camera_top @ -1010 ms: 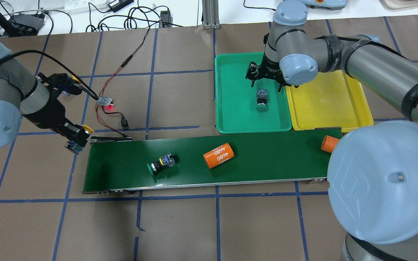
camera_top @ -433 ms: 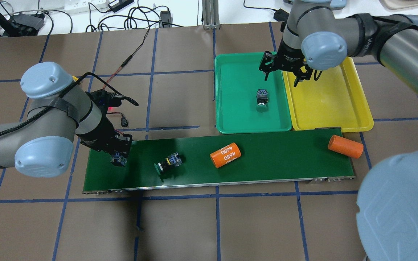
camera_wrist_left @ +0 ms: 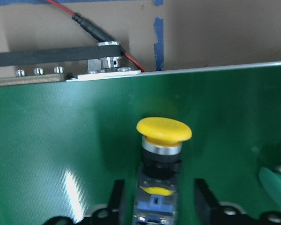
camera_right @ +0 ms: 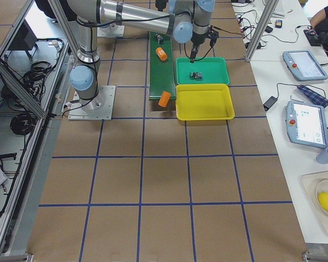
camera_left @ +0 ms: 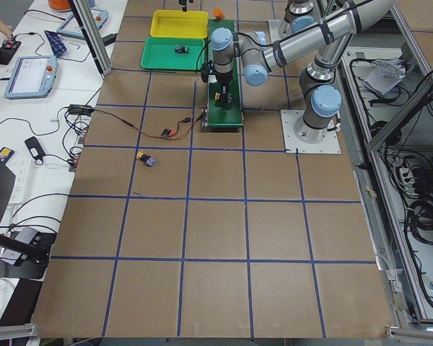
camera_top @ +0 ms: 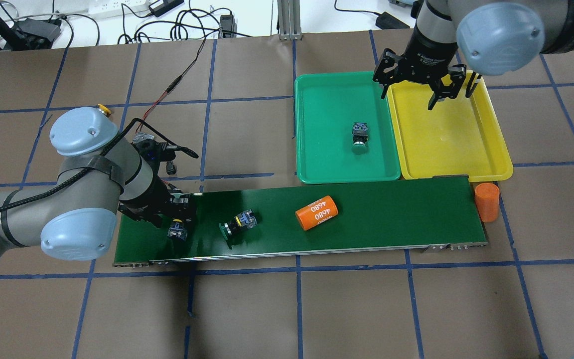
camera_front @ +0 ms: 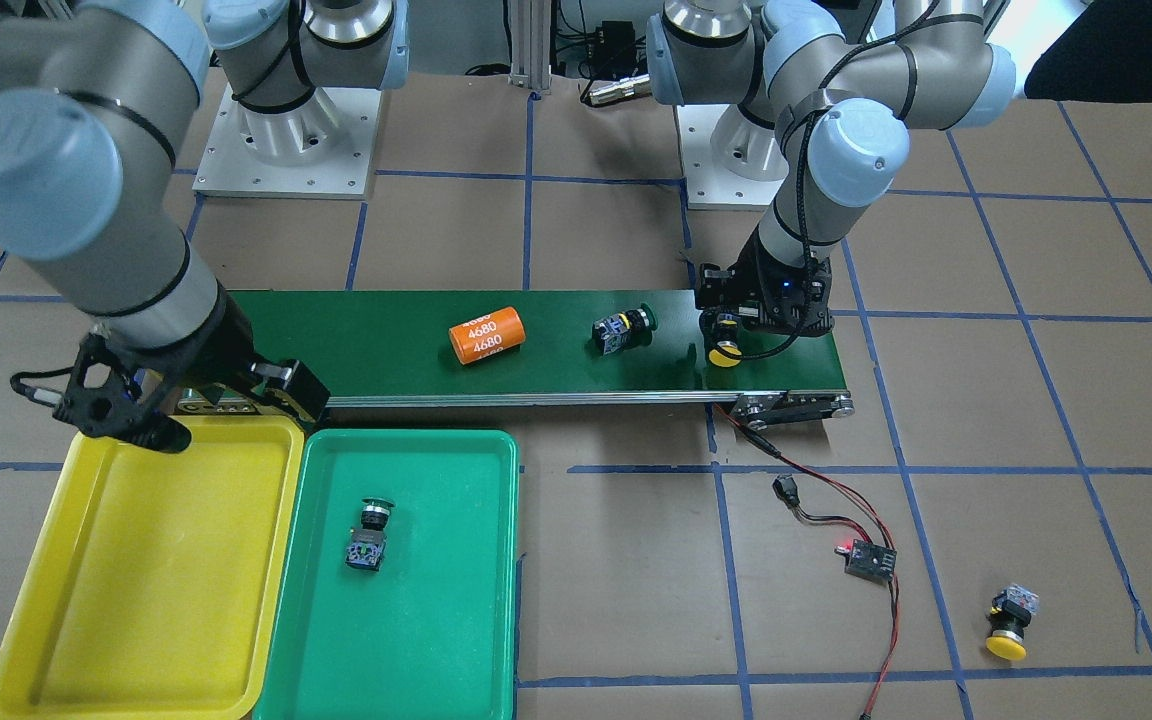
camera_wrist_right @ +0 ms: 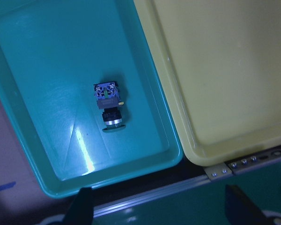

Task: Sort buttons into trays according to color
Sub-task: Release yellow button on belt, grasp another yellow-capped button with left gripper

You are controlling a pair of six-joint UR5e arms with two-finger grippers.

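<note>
My left gripper (camera_top: 177,225) is low over the left end of the belt. A yellow button (camera_wrist_left: 163,140) lies on the belt between its fingers, with a gap showing on each side, so the jaws stand open. A green button (camera_top: 237,227) lies on the belt just to its right. Another green button (camera_top: 360,137) lies in the green tray (camera_top: 317,149). My right gripper (camera_top: 407,101) hangs open and empty over the far left part of the yellow tray (camera_top: 466,144), which holds nothing. A second yellow button (camera_front: 1008,625) lies on the table, far from the trays.
The dark-green conveyor belt (camera_top: 391,219) runs in front of the trays. One orange 4680 cylinder (camera_top: 317,213) lies on it, and another (camera_top: 486,202) is tipping off its right end. A small circuit board (camera_front: 868,558) with red wires lies past the belt's left end.
My left arm carried the yellow button rightward from beyond the belt's left end down onto the belt. My right gripper moved from over the green tray to the yellow one. The far orange cylinder moved farther off the belt.
</note>
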